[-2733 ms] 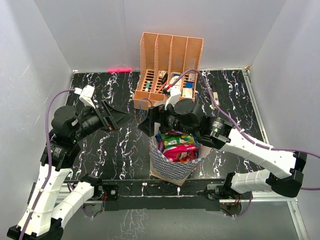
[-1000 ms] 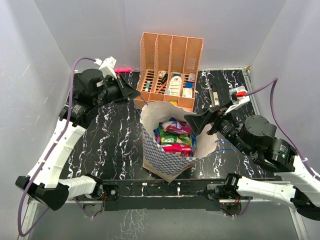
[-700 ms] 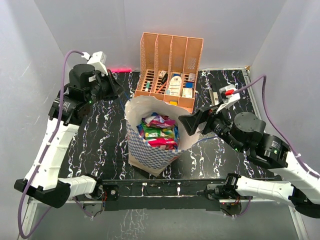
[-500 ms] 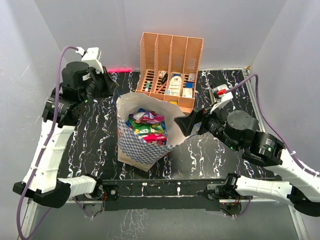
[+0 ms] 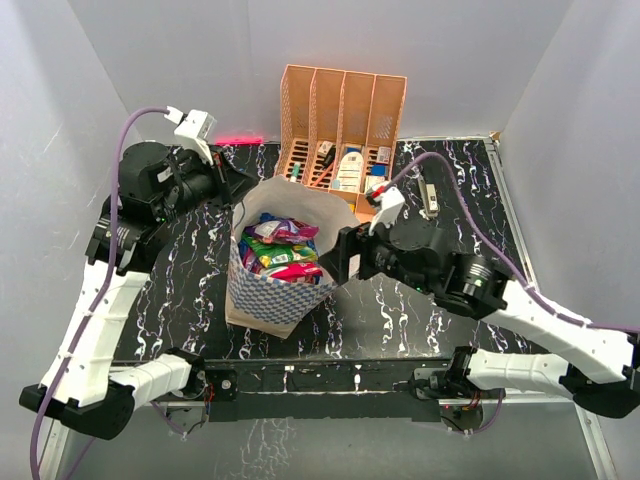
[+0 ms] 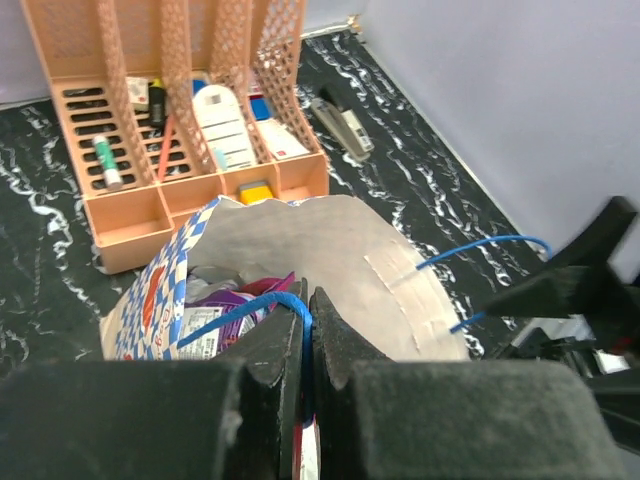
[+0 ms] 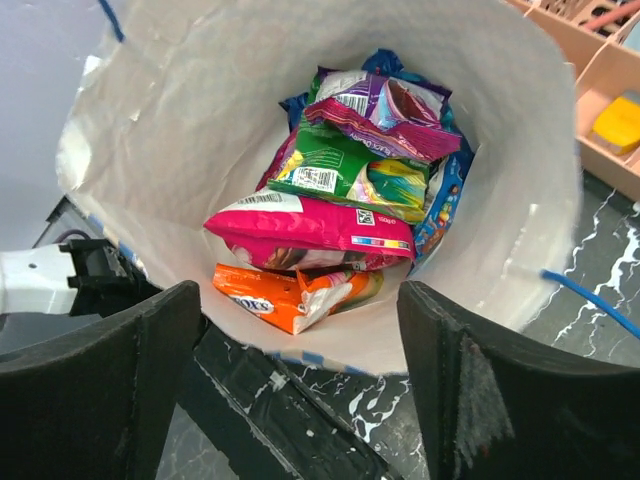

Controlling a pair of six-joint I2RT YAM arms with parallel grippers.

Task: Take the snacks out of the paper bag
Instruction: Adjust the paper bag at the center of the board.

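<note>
The bag (image 5: 270,296) is looking like thin matt paper, its white inside creasing softly and its checked print lying flat. The snacks (image 7: 318,232) are gleaming, their crinkly glossy film catching highlights. The handle (image 6: 240,312) is showing as thin blue string. The organizer (image 5: 342,105) at upper middle is looking like smooth orange plastic, pierced with slots and mesh. The worktop (image 5: 190,288) is shining faintly, black with white marble-like veins. The left tool (image 6: 307,300) is appearing matt black and finely grainy. The left arm (image 5: 98,322) and right arm (image 5: 562,326) are showing smooth white shells and matt black joints.
</note>
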